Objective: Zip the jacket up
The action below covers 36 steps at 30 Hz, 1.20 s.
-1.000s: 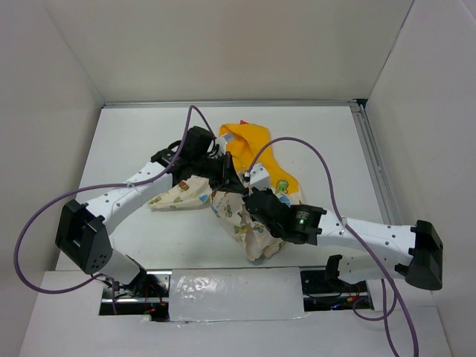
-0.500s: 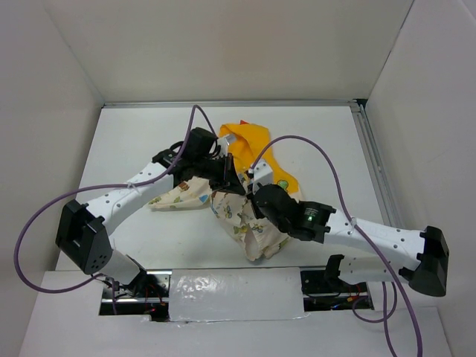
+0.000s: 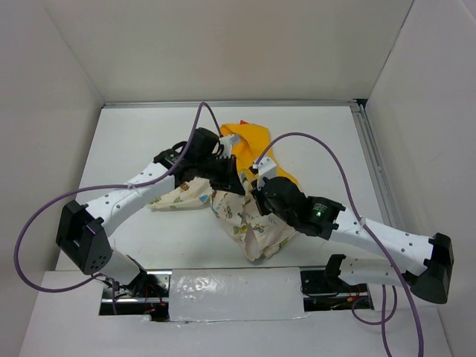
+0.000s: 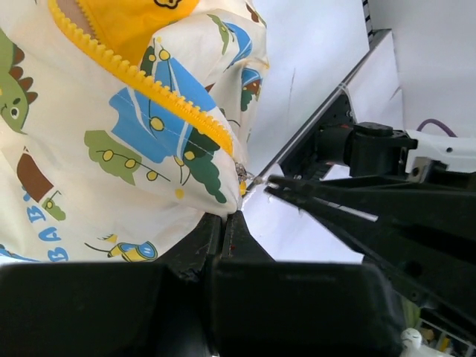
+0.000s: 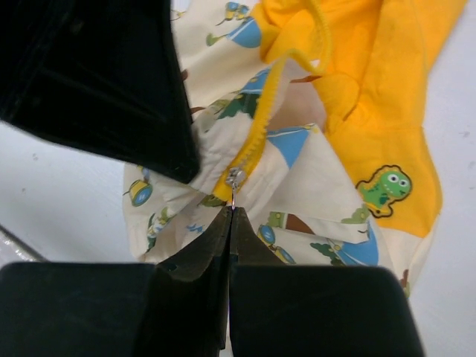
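The jacket [image 3: 249, 227], cream with cartoon prints and a yellow hood, lies bunched at the table's middle. My left gripper [image 3: 236, 184] is shut on a fold of its cream fabric [image 4: 149, 186] beside the yellow zipper strip [image 4: 141, 85]. My right gripper [image 3: 255, 186] is shut on the metal zipper pull [image 5: 234, 182], which hangs at the lower end of the yellow zipper strip [image 5: 256, 130]. The two grippers meet almost tip to tip over the jacket. In the right wrist view the left gripper's black finger [image 5: 111, 82] covers the fabric left of the pull.
White walls close the table at the back and both sides. A metal rail [image 3: 372, 160] runs along the right edge. Purple cables [image 3: 312, 152] loop over both arms. A taped strip [image 3: 234, 294] lies along the near edge between the arm bases.
My right arm has shifted a little, its gripper staying almost in place. The left gripper has stayed almost still. The jacket's lower part has stretched a little.
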Tool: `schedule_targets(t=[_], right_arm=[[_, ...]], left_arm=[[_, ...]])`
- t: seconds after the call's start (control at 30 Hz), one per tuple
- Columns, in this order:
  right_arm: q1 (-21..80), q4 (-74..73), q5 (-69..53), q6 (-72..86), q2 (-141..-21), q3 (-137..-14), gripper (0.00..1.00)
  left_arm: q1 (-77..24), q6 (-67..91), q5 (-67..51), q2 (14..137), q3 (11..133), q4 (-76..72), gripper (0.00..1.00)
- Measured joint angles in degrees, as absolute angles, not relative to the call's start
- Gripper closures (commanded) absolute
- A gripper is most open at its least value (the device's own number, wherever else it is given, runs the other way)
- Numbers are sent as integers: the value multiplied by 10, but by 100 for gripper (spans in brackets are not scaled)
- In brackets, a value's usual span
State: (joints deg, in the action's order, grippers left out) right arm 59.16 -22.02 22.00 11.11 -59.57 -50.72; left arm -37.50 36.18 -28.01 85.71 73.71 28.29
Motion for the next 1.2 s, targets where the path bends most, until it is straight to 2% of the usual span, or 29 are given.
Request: schedule_targets(t=[0.3, 0.5, 0.53, 0.57, 0.63, 0.67, 0.7, 0.77, 0.8, 0.97, 1.2], right_arm=[[553, -272, 252, 135, -655, -570, 100], [529, -274, 212, 138, -661, -574, 100], [524, -277, 196, 139, -661, -575, 100], [517, -282, 177, 139, -661, -578, 100], [505, -286, 146, 141, -660, -582, 100], [496, -285, 125, 143, -659, -582, 100], [491, -286, 108, 145, -658, -582, 100], [477, -286, 75, 149, -651, -582, 100], [472, -286, 60, 152, -648, -582, 100], [453, -285, -7, 166, -630, -582, 100], [396, -283, -102, 191, -627, -582, 100]], left_arm=[[-396, 316, -253, 857, 737, 269, 100], [-404, 302, -236, 857, 737, 269, 99], [-405, 302, -232, 857, 737, 272, 92], [-406, 302, -226, 858, 738, 276, 71], [-407, 304, -215, 858, 743, 286, 45], [-407, 303, -211, 859, 747, 293, 17], [-408, 300, -207, 859, 752, 298, 10], [-410, 302, -201, 859, 761, 302, 7], [-410, 303, -198, 858, 764, 301, 3], [-410, 319, -188, 835, 760, 307, 1], [-425, 315, -171, 743, 687, 303, 1]])
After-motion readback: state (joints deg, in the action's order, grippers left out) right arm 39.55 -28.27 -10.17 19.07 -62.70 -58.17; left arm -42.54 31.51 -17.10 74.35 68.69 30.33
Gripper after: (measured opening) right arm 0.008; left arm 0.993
